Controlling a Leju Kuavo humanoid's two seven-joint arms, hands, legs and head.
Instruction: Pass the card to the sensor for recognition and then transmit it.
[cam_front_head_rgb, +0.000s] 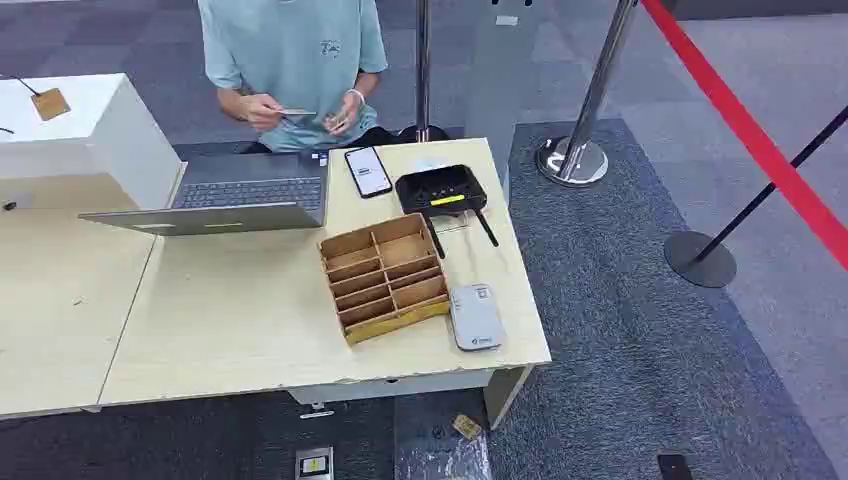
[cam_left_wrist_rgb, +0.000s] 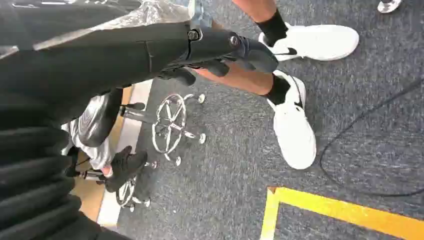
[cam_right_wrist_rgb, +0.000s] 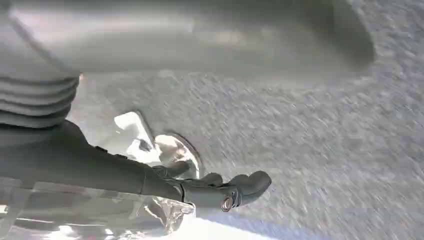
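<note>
A person behind the table holds a thin card (cam_front_head_rgb: 295, 112) in both hands. On the table lie a black sensor unit (cam_front_head_rgb: 440, 190) with a yellow strip, a wooden divided box (cam_front_head_rgb: 383, 276) and a grey-white reader (cam_front_head_rgb: 475, 316) near the front edge. My left hand (cam_left_wrist_rgb: 220, 47) hangs over the carpet with dark fingers stretched out and nothing in them. Also stretched out and holding nothing is my right hand (cam_right_wrist_rgb: 220, 190), over blurred grey carpet.
A laptop (cam_front_head_rgb: 235, 195) and a phone (cam_front_head_rgb: 368, 171) lie at the table's (cam_front_head_rgb: 230, 330) far side, with a white box (cam_front_head_rgb: 85, 130) to the left. Chrome posts (cam_front_head_rgb: 580, 150) with a red belt (cam_front_head_rgb: 760, 140) stand on the right. White shoes (cam_left_wrist_rgb: 295, 130) and chair bases (cam_left_wrist_rgb: 170, 122) are near my left hand.
</note>
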